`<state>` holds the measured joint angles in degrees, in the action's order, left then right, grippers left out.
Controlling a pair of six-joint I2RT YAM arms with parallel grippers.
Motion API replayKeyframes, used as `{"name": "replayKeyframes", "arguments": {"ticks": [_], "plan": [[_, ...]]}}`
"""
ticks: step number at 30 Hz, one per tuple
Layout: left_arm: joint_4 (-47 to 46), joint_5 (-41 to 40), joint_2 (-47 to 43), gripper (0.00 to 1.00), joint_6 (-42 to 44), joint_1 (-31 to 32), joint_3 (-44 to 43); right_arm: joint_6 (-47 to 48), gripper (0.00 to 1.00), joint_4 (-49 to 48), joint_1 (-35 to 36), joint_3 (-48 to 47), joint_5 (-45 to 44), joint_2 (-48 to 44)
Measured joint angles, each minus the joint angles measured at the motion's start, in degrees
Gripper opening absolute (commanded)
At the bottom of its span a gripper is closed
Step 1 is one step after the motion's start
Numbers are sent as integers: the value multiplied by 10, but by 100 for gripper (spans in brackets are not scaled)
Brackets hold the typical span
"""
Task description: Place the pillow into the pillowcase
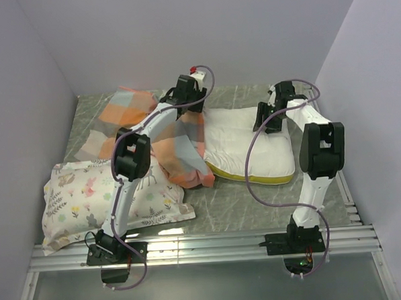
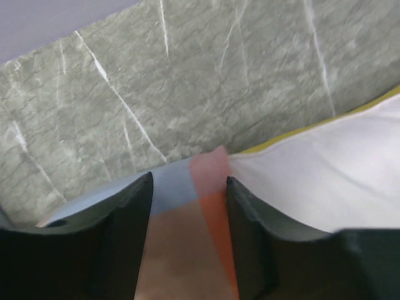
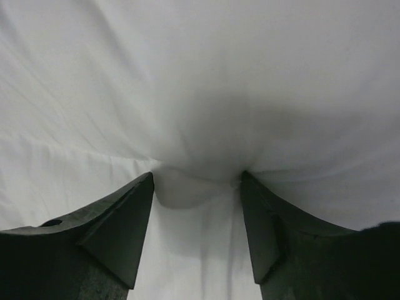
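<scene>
Orange-checked pillowcase cloth is pinched in the left tool, while the right tool pinches the pillow.

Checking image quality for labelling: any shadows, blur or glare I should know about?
Top external: sharp, evenly lit, mild glare on the metal rail. Left wrist: pillowcase soft, table sharper. Right wrist: dark shadow on the pillow ahead of the right tool; its fingers underexposed.
</scene>
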<state>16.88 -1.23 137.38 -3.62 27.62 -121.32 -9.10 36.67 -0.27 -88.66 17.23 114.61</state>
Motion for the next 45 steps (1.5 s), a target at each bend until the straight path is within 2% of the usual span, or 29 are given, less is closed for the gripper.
{"name": "replayKeyframes", "arguments": {"ticks": [1,4,6,7,10,15,19,23,25,37,42,45], "plan": [[-8,3,2,40,-5,0,0,2,57,-1,0,2,5,2],[-31,26,9,26,-10,1,0,12,47,-4,-1,9,23,7],[-35,36,21,30,-12,4,-14,16,45,-6,-1,10,33,9],[-40,39,29,44,-12,7,-23,16,45,-7,0,10,37,9],[-45,42,48,61,-18,23,-35,18,50,-7,1,11,46,9],[-67,-3,50,67,-16,47,-15,36,59,-8,5,36,47,-22],[-91,-59,49,68,-15,50,10,52,68,9,11,68,34,-95],[-114,-85,41,69,-14,40,33,58,82,17,12,74,10,-159],[-120,-94,36,69,-10,31,39,58,83,14,6,74,-5,-169],[-137,-121,-4,72,31,4,76,19,84,2,-27,54,-30,-22],[-116,-130,-4,69,46,-3,67,16,76,5,-27,40,-25,-14],[-101,-130,4,62,48,-11,41,21,72,5,-28,40,-19,-13]]}}
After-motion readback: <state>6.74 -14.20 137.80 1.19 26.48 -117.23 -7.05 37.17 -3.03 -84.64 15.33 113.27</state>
